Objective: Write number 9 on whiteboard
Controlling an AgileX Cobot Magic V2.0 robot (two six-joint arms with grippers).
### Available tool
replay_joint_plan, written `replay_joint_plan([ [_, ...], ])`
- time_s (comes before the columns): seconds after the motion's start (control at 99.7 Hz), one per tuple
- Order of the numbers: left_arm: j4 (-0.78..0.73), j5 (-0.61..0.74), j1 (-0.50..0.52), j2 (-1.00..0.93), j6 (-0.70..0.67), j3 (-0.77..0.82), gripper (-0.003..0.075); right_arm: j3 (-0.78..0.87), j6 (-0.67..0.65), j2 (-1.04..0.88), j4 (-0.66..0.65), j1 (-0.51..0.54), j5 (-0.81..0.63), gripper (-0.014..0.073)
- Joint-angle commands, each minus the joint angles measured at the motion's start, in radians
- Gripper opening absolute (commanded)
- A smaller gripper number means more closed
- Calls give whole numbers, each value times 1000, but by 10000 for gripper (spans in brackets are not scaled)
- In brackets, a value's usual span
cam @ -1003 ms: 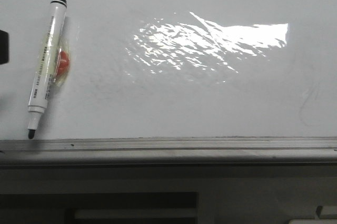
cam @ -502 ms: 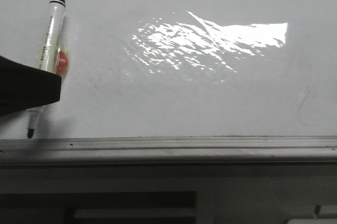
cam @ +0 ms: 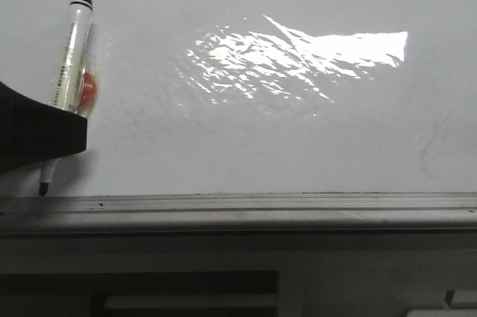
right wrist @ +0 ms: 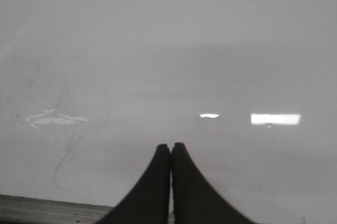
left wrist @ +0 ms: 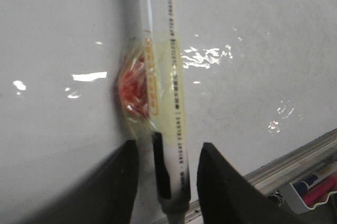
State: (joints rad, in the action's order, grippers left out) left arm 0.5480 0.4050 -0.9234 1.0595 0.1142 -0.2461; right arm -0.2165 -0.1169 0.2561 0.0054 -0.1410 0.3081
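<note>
The whiteboard [cam: 261, 145] is glossy white with a grey edge rail [cam: 261, 205] along its near side. A white marker [cam: 71, 48] with a black cap end lies on it at the left, held by clear tape over a red piece [cam: 88, 87], tip toward the rail. My left gripper [cam: 41, 130] is a black shape covering the marker's lower part. In the left wrist view the left gripper [left wrist: 166, 150] is open, its fingers on either side of the marker [left wrist: 166, 76] with gaps showing. My right gripper [right wrist: 171, 146] is shut and empty over the board [right wrist: 158, 50]. No number 9 shows.
A bright glare patch [cam: 298, 52] lies mid-board. Faint grey smudges [cam: 436, 145] mark the right side and also show in the right wrist view [right wrist: 73, 139]. Spare coloured markers [left wrist: 316, 187] sit beyond the rail [left wrist: 295, 161]. A dark frame [cam: 186, 287] runs below the rail.
My left gripper has come in from the left edge and now covers the marker's lower part. The marker and board have not moved.
</note>
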Motion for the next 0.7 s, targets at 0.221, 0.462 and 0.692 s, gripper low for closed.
replay_joint_plan([
  [0.221, 3, 51, -6, 2, -13, -27, 54, -100, 16, 68, -5, -204, 27, -61],
  [0.462, -44, 53, -6, 2, -13, -27, -20, -248, 71, 246, -13, -359, 110, -61],
  [0.692, -298, 55, -6, -6, -13, -37, -20, -394, 93, 427, -13, -507, 113, -59],
])
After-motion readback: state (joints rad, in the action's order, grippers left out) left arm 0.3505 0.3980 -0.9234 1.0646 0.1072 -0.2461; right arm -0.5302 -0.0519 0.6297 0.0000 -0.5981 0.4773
